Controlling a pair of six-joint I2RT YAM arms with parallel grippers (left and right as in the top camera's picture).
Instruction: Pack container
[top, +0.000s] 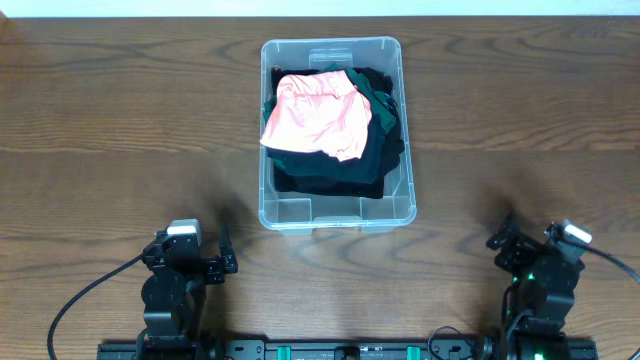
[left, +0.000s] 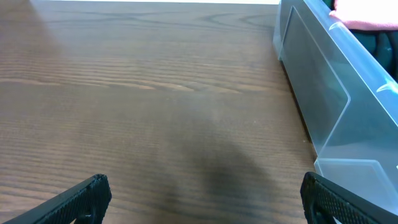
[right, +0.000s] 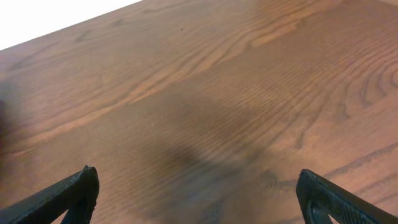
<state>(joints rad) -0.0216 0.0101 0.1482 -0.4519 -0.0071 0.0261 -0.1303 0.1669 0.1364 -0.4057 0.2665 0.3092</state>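
Overhead view: the container (top: 338, 212) sits mid-counter (top: 120, 120), ahead of both arms and between them, probably so either one can reach it. A pink garment (top: 315, 115) lies on top of dark clothes (top: 378, 150), piled about to the rim; packing looks nearly done. Left end effector (left: 205, 202) and right end effector (right: 196, 196) hang low by the near edge, jaws wide apart, gripping nothing.

Evenly bright, lit from above. Soft dark shadows on table (right: 186, 155) in both wrist views. Faint sheen on container (left: 323, 93). Overhead sharp.
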